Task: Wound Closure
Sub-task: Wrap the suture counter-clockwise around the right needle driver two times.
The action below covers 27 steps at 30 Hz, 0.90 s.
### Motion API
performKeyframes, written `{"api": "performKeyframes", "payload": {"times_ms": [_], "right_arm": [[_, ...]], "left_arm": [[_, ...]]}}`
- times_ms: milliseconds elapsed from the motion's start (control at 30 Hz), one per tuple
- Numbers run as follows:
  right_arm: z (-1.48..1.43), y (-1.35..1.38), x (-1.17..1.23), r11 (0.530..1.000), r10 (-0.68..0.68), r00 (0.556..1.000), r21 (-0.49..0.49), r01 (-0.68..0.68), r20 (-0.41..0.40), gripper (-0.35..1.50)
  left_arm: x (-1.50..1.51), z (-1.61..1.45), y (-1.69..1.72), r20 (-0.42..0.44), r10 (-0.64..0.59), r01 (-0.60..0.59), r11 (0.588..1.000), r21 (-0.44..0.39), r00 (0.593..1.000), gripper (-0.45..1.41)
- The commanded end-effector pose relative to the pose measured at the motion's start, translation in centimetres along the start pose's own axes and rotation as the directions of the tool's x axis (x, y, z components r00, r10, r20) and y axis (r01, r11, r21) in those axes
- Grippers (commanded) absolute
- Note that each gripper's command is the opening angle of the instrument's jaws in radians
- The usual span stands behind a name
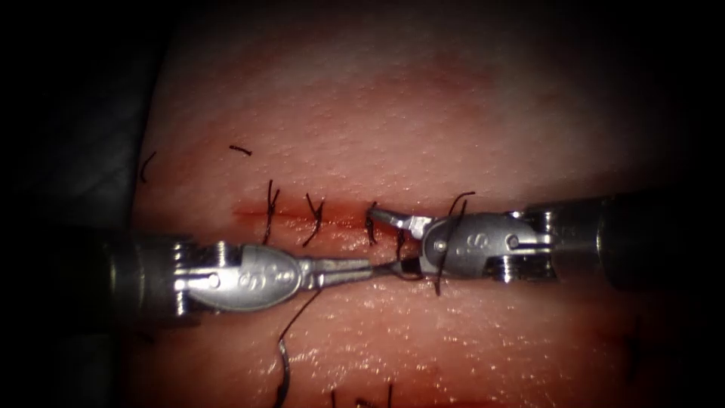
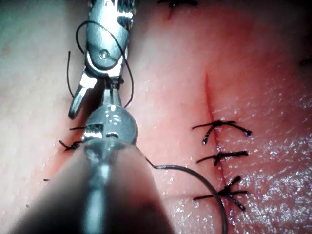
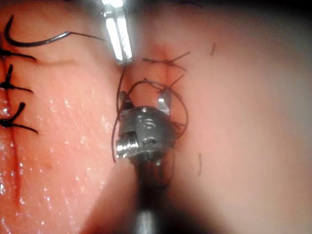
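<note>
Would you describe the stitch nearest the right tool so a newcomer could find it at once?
Start at the cut, the red line running across the tissue. Three dark stitches cross it; take the rightmost stitch, just left of the right tool, whose jaws stand open with thread looped over it. Unlike its two neighbours, it sits right at the upper jaw's tip.

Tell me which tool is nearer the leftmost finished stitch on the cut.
Left. The left tool lies just below and right of that stitch; the right tool sits farther right, beyond two more stitches.

needle reaches the bottom edge; left gripper (image 1: 377,269) tip's hold is unclear.
</note>
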Motion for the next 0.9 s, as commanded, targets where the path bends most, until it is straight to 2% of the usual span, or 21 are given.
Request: {"api": "performKeyframes", "payload": {"times_ms": [33,200,400,567,733,800,833,900], "right_arm": [[0.06,-0.02,-0.04,1.000,0.005,1.000,0.026,-0.004,-0.023,0.69],[0.01,-0.01,-0.08,0.996,0.029,0.997,0.084,-0.024,-0.067,0.68],[-0.04,0.02,-0.16,0.993,0.083,0.980,0.104,-0.065,-0.180,0.61],[-0.07,0.02,-0.30,0.983,0.150,0.933,0.146,-0.107,-0.328,0.47],[-0.13,0.05,-0.37,0.978,0.193,0.882,0.151,-0.141,-0.430,0.44],[-0.16,0.06,-0.36,0.975,0.216,0.846,0.153,-0.160,-0.488,0.44],[-0.20,0.06,-0.33,0.975,0.222,0.814,0.138,-0.174,-0.537,0.42],[-0.23,0.07,-0.31,0.974,0.226,0.790,0.120,-0.191,-0.570,0.42]], "left_arm": [[-0.02,0.08,-0.03,0.001,0.002,-0.002,1.000,-0.003,1.000,-0.45],[-0.06,0.18,-0.30,0.006,0.005,-0.005,1.000,0.000,1.000,-0.45],[-0.20,0.45,-0.55,0.025,-0.001,0.001,1.000,0.000,1.000,-0.45],[-0.40,0.72,-0.69,0.055,0.005,-0.003,0.999,-0.031,0.998,-0.45],[-0.66,0.91,-0.74,0.085,0.025,-0.020,0.998,-0.064,0.996,-0.45],[-0.74,0.96,-0.73,0.083,0.039,-0.033,0.996,-0.077,0.996,-0.45],[-0.83,1.01,-0.71,0.084,0.037,-0.030,0.996,-0.088,0.996,-0.45],[-0.89,1.05,-0.67,0.087,0.040,-0.031,0.995,-0.097,0.995,-0.45]]}}
